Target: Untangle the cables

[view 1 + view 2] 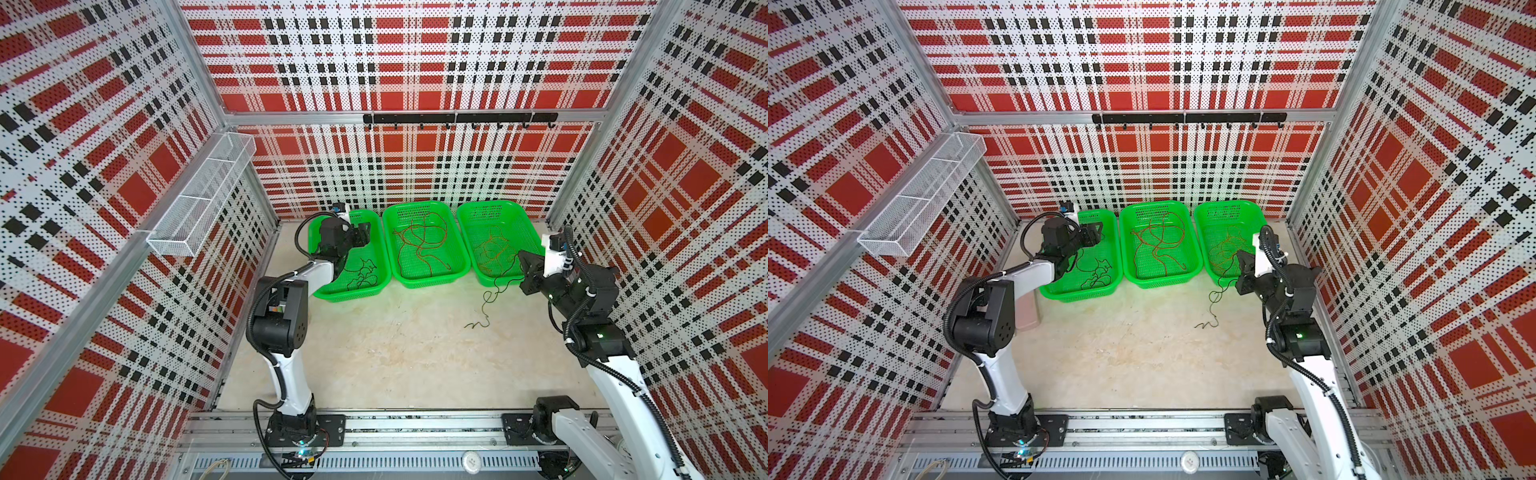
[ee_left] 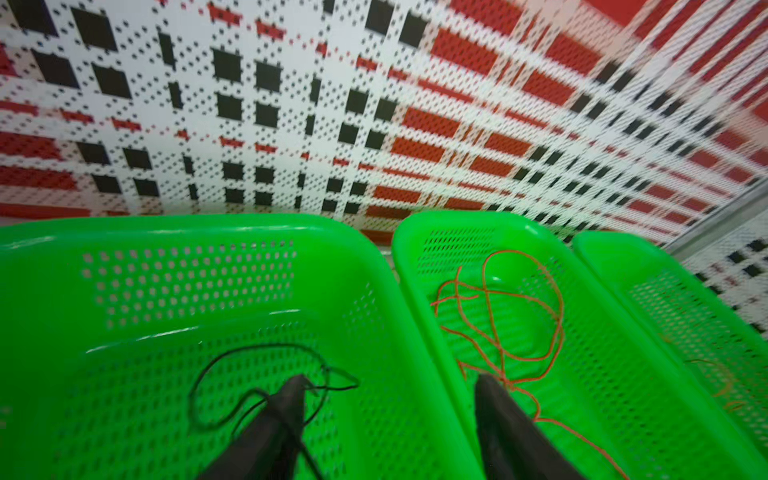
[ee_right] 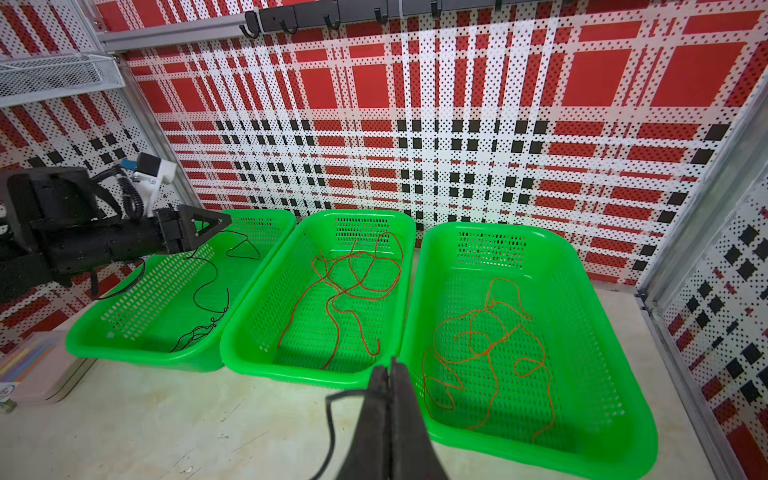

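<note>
Left tool (image 2: pixel 390 380) hangs released over the left basket (image 3: pixel 137 353), where a black cable (image 3: pixel 212 286) lies. Red cable (image 3: pixel 357 286) loops in the middle basket (image 3: pixel 291 374), orange cable (image 3: pixel 490 340) in the right basket (image 3: pixel 494 227). Right tool (image 3: pixel 390 365) clenches a second black cable (image 1: pixel 484 307) trailing onto the desk (image 1: pixel 395 353).

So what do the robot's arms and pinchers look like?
The left arm and right arm are smooth white tubes with chunky black joints. A ribbed black hose runs along each. The left gripper and right gripper each have two dark, pointed fingers, like a beak. A tiny green light glows on the right arm.
</note>
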Controlling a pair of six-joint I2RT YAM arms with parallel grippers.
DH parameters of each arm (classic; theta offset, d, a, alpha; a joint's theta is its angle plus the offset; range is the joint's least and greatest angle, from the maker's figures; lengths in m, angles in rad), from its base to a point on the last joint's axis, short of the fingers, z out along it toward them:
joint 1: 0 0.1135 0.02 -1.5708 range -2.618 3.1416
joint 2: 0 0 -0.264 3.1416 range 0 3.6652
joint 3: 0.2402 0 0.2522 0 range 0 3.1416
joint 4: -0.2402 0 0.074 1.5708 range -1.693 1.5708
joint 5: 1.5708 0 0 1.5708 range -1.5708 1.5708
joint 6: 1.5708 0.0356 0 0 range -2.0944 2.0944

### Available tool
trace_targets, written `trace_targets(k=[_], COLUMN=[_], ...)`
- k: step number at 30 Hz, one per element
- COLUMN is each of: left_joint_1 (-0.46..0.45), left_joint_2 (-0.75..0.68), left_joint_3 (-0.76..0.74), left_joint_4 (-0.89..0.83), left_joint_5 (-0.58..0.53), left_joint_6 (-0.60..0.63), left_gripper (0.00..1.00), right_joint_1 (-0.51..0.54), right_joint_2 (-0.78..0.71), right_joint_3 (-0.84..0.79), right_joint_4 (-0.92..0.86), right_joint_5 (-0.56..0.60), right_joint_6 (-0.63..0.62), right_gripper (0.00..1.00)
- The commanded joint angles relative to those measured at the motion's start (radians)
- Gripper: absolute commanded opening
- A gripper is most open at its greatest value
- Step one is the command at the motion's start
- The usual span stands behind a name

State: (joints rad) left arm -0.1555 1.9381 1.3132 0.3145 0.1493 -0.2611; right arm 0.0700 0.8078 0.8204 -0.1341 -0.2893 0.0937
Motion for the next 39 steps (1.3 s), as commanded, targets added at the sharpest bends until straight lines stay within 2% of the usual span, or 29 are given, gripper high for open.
trace_targets(k=[1, 5, 10, 15, 19, 24, 27, 32, 34, 37, 39], left_joint_1=[-0.019, -0.040, -0.046, -0.049, -0.065, -0.071, -0.072, -0.065, -0.061, -0.060, -0.061], left_joint_2=[0.014, -0.021, -0.075, -0.246, -0.409, -0.576, -0.679, -0.863, -0.924, -0.994, -1.034], left_joint_3=[0.089, 0.114, 0.106, -0.039, -0.188, -0.319, -0.397, -0.531, -0.576, -0.627, -0.660], left_joint_4=[-0.224, -0.314, -0.371, -0.186, 0.024, 0.132, 0.153, 0.188, 0.195, 0.193, 0.195], left_joint_5=[-0.120, -0.244, -0.332, -0.329, -0.321, -0.269, -0.261, -0.334, -0.366, -0.402, -0.426], left_joint_6=[0.066, 0.103, 0.115, 0.102, 0.149, 0.211, 0.234, 0.232, 0.224, 0.225, 0.225], left_gripper=[0.77, 0.80, 0.80, 0.83, 0.83, 0.79, 0.70, 0.63, 0.60, 0.59, 0.59], right_joint_1=[0.008, 0.011, 0.032, 0.115, 0.271, 0.379, 0.419, 0.468, 0.480, 0.495, 0.504], right_joint_2=[0.000, 0.009, 0.021, 0.050, 0.126, 0.319, 0.441, 0.729, 0.869, 1.090, 1.208], right_joint_3=[0.022, 0.031, 0.054, 0.128, 0.213, 0.402, 0.508, 0.790, 0.958, 1.200, 1.287], right_joint_4=[0.044, 0.068, 0.071, 0.083, 0.158, 0.190, 0.280, 0.361, 0.382, 0.375, 0.423], right_joint_5=[-0.034, -0.062, -0.084, -0.090, -0.053, -0.056, -0.099, -0.173, -0.199, -0.224, -0.262], right_joint_6=[-0.015, -0.001, -0.003, -0.023, -0.077, -0.098, -0.090, -0.085, -0.068, -0.027, -0.008], right_gripper=[0.00, 0.00, 0.00, 0.00, 0.00, 0.00, 0.00, 0.00, 0.00, 0.00, 0.00])
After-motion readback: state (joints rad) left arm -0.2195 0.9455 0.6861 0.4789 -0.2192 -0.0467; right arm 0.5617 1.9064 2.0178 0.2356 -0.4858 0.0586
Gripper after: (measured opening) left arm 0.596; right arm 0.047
